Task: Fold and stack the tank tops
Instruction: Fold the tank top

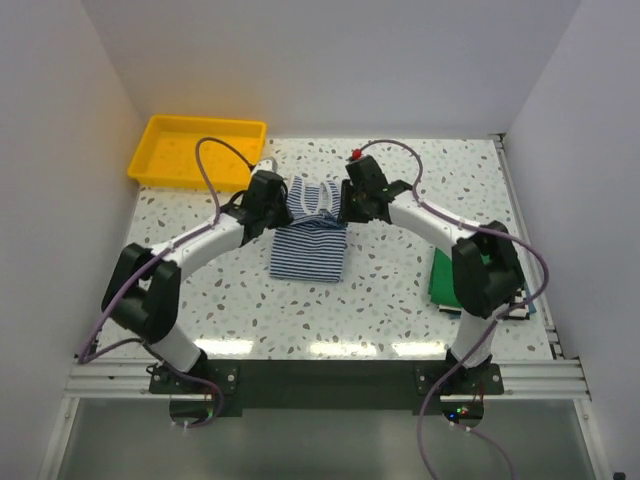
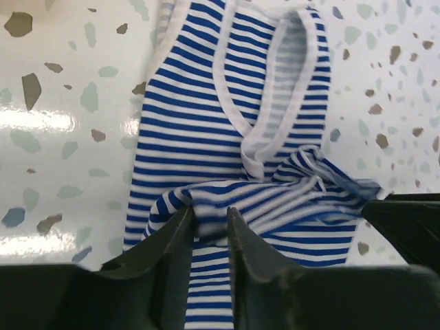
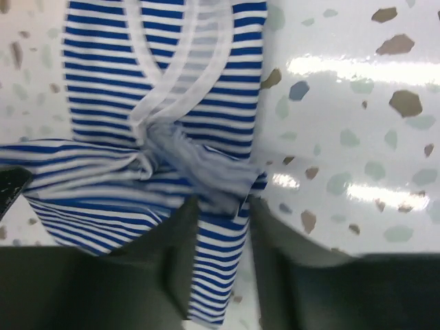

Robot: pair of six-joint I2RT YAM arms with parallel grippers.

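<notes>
tray: a yellow plastic tray [image 1: 160, 170] sits at the far left corner of the counter [image 1: 400, 290]; its flat floor and low walls show, smooth and shiny.
blue stripy top: the blue-and-white tank top [image 1: 308, 250] lies flat in the middle of the counter, a bit nearer the far edge, right between the two claws.
cloth: soft and thin, with skinny blue and white lines and a white band round the V neck.
fold: a bunched, wrinkly strip of the same cloth lies across the top, near the claw tips.
left claw: the left claw [image 2: 210, 234] has its fingers a little apart with a blurry fold between them; I cannot tell if it is pinching.
right claw: the right claw [image 3: 223, 220] has a wider gap, with stripy cloth showing through it, not squeezed.
counter: white, glossy, dotted with brown and grey flecks.
only from above: the green top [image 1: 443, 278] lies by the right edge, under the right arm, with a bit of black-and-white top [image 1: 518, 303] beside it.
only up close: the neck band and the wrinkles.
</notes>
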